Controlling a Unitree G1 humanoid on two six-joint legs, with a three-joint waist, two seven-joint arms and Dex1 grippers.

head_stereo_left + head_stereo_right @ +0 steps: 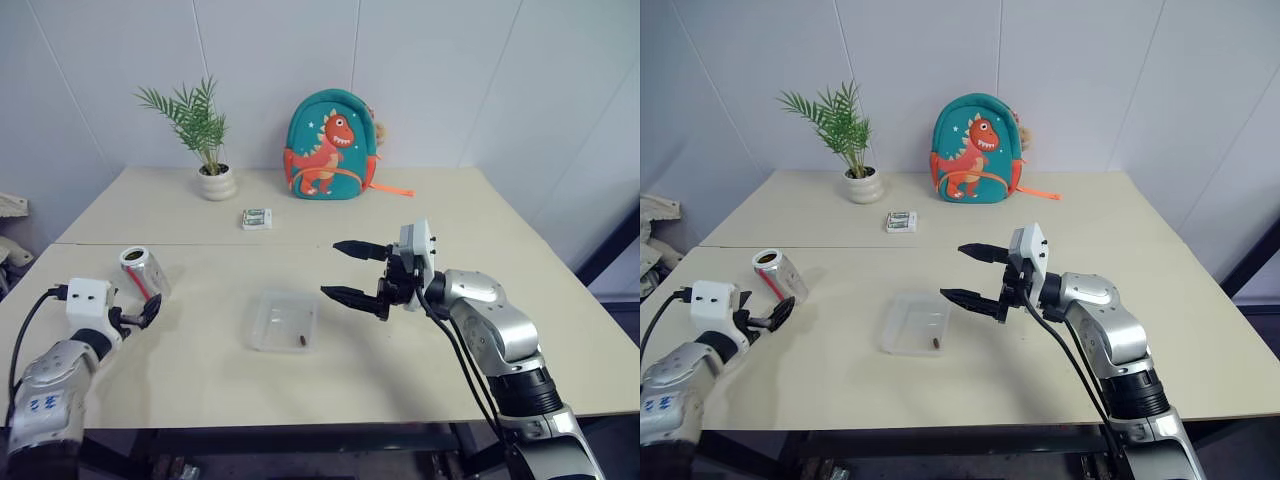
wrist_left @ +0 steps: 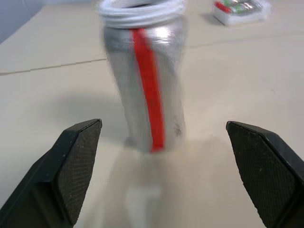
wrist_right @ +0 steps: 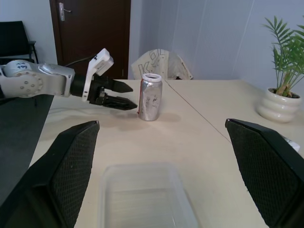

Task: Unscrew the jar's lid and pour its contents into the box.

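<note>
Small silver jar [image 1: 144, 272] with red stripe standing lidless on table, left gripper [image 1: 146, 312] wide open beside it, holding nothing, right gripper [image 1: 352, 273] wide open and empty over clear plastic box [image 1: 284, 321]

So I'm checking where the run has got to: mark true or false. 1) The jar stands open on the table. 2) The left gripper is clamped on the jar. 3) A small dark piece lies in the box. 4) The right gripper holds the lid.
1) True: the jar stands lidless.
2) False: the left gripper is open, just short of it.
3) True: the dark piece lies in the box.
4) False: the right gripper is open and empty.
</note>
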